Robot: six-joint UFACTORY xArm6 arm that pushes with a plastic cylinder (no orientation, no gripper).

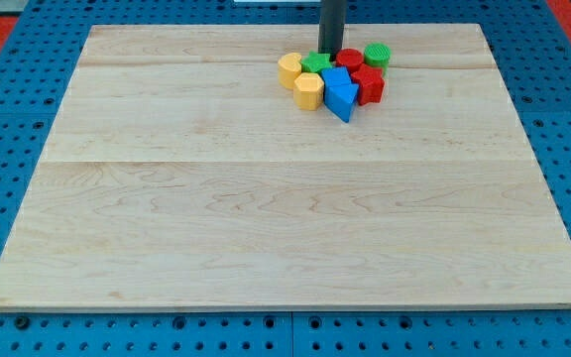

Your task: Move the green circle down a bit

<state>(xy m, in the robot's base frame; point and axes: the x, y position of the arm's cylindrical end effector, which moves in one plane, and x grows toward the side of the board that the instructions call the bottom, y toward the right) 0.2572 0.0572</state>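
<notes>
The green circle [377, 55] stands at the top right end of a tight cluster of blocks near the view's top. My tip [329, 53] touches the board just above the cluster, left of the green circle and right above a green star [315, 63]. A red round block [350, 59] lies between my tip and the green circle. Below it is a red block [369, 84].
The cluster also holds two yellow blocks [288, 69] [308, 90], a blue cube [333, 78] and a blue triangular block [342, 98]. The wooden board [266, 218] ends close above the cluster; a blue perforated table [8, 149] surrounds it.
</notes>
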